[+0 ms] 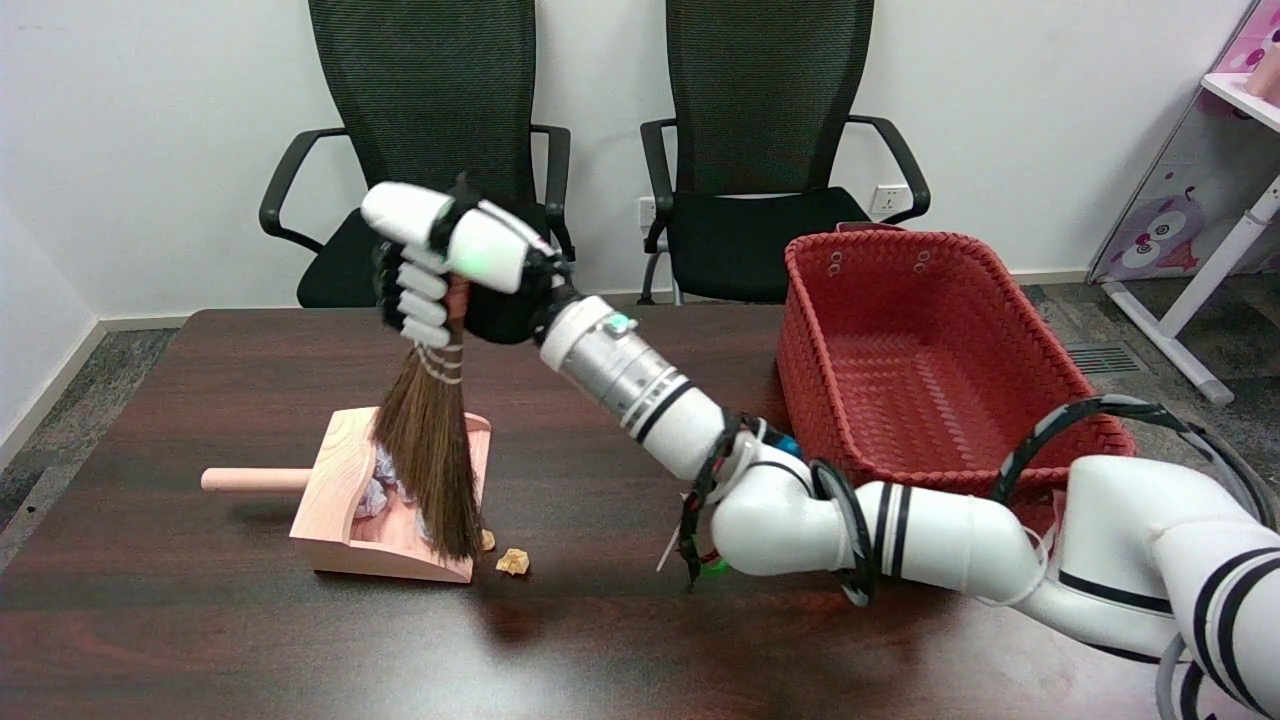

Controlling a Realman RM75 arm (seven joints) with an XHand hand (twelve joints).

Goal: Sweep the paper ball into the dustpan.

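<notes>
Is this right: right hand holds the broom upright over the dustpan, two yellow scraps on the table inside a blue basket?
Not quite. The head view shows the two yellow scraps on the bare table beside the dustpan, and the basket is red. The right hand does hold the broom.

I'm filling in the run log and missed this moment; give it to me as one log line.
right hand holds broom upright | bristles over dustpan mouth | tan paper scrap on table outside dustpan

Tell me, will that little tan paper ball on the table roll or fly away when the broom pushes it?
The tan paper ball looks tiny and crumpled, so it is probably very light and may skitter. Its lumpy shape likely stops it rolling far. The broom bristles look bendy, so they might flick it.
</notes>
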